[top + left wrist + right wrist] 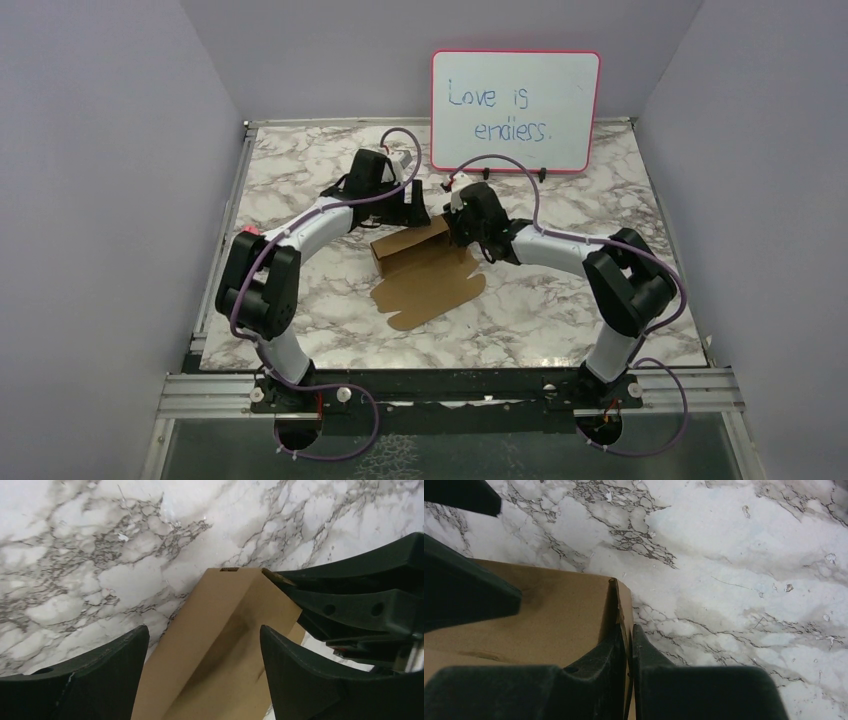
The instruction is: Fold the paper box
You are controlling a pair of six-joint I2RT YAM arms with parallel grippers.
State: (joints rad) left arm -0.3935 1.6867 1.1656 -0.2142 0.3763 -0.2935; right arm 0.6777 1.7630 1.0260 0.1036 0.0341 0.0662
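Tightly on box (549, 610): right hand (628, 635)

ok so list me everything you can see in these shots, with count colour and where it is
paper box: one, plain brown, middle of the table, part folded up, a flat flap lying on the near side
whiteboard: one, white with a pink frame and blue handwriting, upright at the back of the table
table: one, white and grey marble pattern, under everything
walls: pale lilac, left, right and back
left arm: one, white and black, reaching in from the near left
right arm: one, white and black, reaching in from the near right
left fingers: two, black, open, either side of the box's raised part
right fingers: two, black, shut on a thin upright box wall
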